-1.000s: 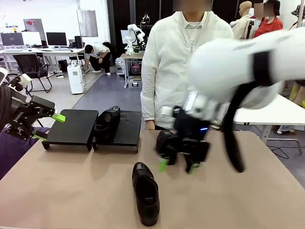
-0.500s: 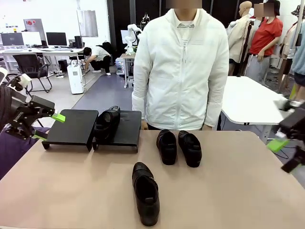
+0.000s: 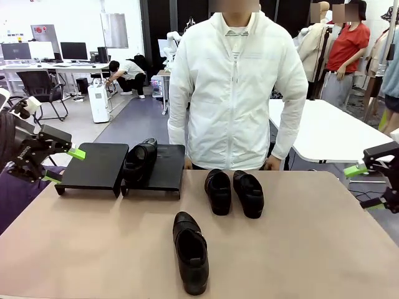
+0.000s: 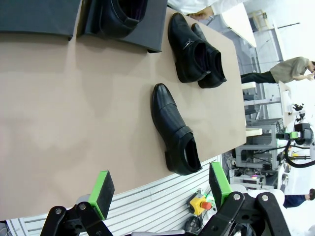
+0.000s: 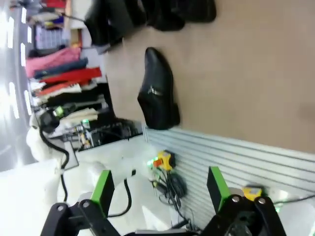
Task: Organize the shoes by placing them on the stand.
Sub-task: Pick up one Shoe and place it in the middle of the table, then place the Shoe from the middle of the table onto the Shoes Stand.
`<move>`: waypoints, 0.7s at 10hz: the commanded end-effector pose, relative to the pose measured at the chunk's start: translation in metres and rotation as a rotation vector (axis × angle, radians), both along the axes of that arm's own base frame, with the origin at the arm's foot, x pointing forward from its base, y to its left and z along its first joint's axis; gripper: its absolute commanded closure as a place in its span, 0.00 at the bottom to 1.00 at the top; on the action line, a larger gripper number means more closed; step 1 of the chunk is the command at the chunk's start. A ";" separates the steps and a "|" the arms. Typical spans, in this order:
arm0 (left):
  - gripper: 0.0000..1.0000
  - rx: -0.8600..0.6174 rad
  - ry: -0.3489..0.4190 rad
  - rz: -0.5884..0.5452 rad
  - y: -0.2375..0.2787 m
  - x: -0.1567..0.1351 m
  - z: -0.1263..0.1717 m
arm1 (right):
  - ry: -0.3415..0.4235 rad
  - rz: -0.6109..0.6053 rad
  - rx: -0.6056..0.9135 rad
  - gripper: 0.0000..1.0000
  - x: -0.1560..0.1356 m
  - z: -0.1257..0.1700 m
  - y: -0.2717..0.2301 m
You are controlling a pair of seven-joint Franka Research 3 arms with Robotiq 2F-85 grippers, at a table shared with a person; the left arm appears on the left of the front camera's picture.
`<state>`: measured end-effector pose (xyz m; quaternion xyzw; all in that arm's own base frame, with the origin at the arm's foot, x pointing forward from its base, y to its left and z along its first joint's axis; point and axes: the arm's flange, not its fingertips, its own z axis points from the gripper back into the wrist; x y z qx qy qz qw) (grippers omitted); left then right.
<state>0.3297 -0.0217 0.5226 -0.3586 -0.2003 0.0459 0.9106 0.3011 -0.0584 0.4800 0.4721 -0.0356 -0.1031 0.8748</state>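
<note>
The right hand (image 3: 365, 187) has pulled back to three o'clock; the left hand (image 3: 65, 166) waits at nine, both spread apart. One shoe (image 3: 139, 162) sits on the stand (image 3: 100, 163) at eleven. A pair of shoes (image 3: 234, 192) and a lone shoe (image 3: 191, 251) lie on the worktop (image 3: 312, 249), probably awaiting pickup.

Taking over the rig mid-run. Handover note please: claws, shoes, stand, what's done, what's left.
Left claw: open, holding nothing, beside the left rack.
Right claw: open, holding nothing, by the right edge of the table.
Done: racked shoe is on the right rack, at its left end.
Left: three shoes are on the table. The far-left shoe and far-right shoe lie side by side in front of the person. The near shoe lies alone on the robot's side. All three need to go on the racks.
</note>
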 end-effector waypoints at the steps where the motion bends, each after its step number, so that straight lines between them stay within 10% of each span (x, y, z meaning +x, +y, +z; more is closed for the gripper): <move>1: 0.00 0.004 0.008 -0.001 0.002 -0.003 -0.001 | 0.029 0.093 -0.004 0.00 -0.015 0.004 -0.001; 7: 0.00 0.004 0.008 -0.001 0.002 -0.003 -0.001 | 0.029 0.093 -0.004 0.00 -0.015 0.004 -0.001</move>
